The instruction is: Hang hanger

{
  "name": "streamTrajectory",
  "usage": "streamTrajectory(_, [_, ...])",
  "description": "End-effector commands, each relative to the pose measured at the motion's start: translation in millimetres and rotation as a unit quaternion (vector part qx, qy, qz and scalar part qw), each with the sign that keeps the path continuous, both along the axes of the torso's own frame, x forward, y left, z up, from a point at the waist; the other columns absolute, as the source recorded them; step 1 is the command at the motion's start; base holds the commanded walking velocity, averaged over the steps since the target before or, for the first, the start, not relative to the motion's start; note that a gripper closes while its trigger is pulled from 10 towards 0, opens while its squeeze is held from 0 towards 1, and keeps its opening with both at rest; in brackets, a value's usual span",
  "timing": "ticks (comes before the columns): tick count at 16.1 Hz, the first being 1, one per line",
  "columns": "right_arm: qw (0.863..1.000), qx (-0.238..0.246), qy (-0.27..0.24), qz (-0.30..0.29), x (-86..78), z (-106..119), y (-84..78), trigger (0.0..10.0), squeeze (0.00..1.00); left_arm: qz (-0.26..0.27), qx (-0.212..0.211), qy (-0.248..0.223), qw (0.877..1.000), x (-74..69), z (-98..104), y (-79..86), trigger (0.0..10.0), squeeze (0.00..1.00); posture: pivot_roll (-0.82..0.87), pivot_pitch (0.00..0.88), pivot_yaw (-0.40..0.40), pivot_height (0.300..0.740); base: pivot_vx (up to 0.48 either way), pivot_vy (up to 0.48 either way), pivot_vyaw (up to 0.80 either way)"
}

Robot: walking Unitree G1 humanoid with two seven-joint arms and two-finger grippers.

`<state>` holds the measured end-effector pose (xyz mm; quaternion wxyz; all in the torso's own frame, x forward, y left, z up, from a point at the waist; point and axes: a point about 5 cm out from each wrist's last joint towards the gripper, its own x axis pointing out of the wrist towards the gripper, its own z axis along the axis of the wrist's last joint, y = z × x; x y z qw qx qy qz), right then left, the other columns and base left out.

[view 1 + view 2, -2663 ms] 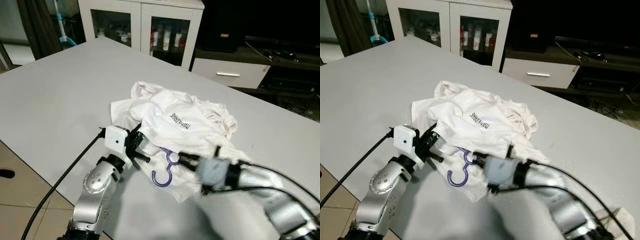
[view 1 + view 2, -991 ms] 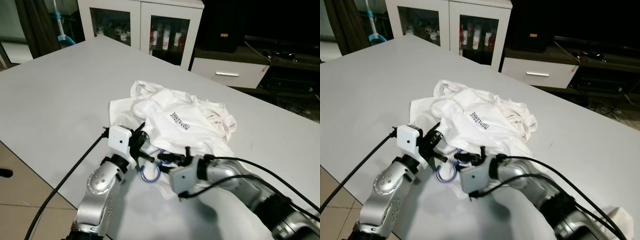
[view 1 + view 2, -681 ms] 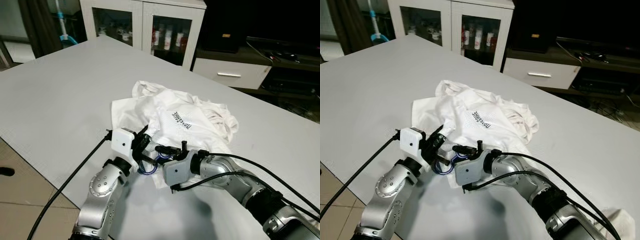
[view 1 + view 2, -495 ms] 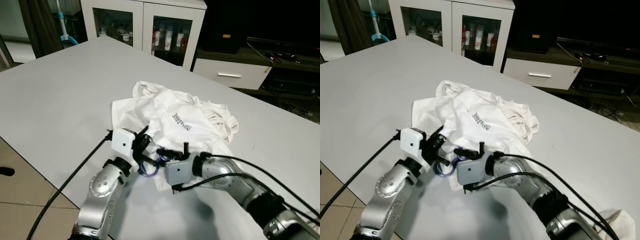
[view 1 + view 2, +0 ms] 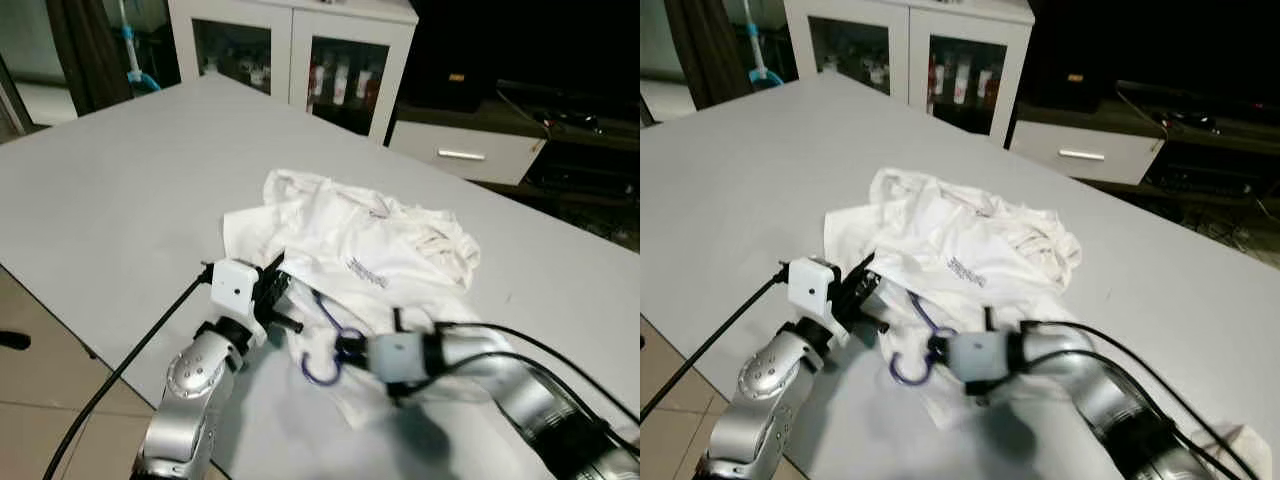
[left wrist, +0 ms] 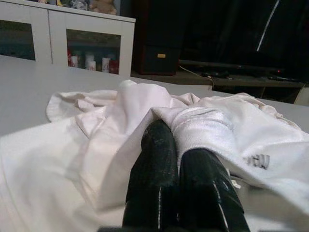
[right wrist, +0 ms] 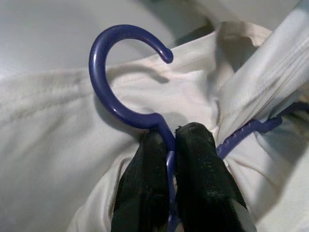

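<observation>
Pinching the hanger (image 7: 126, 112) neck, the right gripper (image 7: 170, 145) holds its hook toward 7 o'clock on the table (image 5: 120, 190), while the left gripper (image 6: 176, 157) squeezes the shirt (image 5: 370, 250) at 10 o'clock.

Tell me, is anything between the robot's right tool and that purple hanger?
Nothing visible: the right tool is already shut on the hanger just below its hook. The white shirt drapes over the rest of the hanger.

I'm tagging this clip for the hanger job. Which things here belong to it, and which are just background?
Belong to the job:
purple hanger, pinched at its neck by the right gripper
white T-shirt, its edge pinched by the left gripper

Background:
grey table
white glass-door cabinet
</observation>
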<state>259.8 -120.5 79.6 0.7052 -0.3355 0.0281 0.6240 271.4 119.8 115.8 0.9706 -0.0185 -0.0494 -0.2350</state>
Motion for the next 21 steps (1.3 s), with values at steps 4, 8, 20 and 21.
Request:
streamTrajectory(4, [0.991, 0.046, 0.120, -0.037, -15.3, -0.7, -26.8, 0.0, 0.00, -0.004, 0.002, -0.015, 1.000, 6.3, 8.0, -1.4, 0.0, 0.00, 0.08, 0.048, -0.068, 0.740, 0.000, 0.000, 0.00])
streamTrajectory(8, [0.976, 0.133, 0.158, -0.066, -19.6, 22.1, -41.4, 0.0, 0.00, -0.003, 0.008, -0.017, 1.000, 12.0, 9.3, 2.0, 0.0, 0.00, 0.07, 0.044, -0.062, 0.740, 0.000, 0.000, 0.00])
streamTrajectory(20, [0.909, 0.320, 0.268, -0.017, -39.2, 82.7, -63.0, 0.0, 0.00, 0.054, 0.079, -0.012, 0.995, 13.8, 3.0, 63.7, 0.7, 0.00, 0.10, 0.038, -0.081, 0.740, 0.000, 0.000, 0.00])
streamTrajectory(21, [0.902, 0.337, 0.270, -0.015, -39.1, 89.0, -67.5, 0.0, 0.00, 0.055, 0.085, -0.011, 0.995, 14.7, 3.0, 67.8, 0.8, 0.00, 0.10, 0.038, -0.081, 0.740, 0.000, 0.000, 0.00])
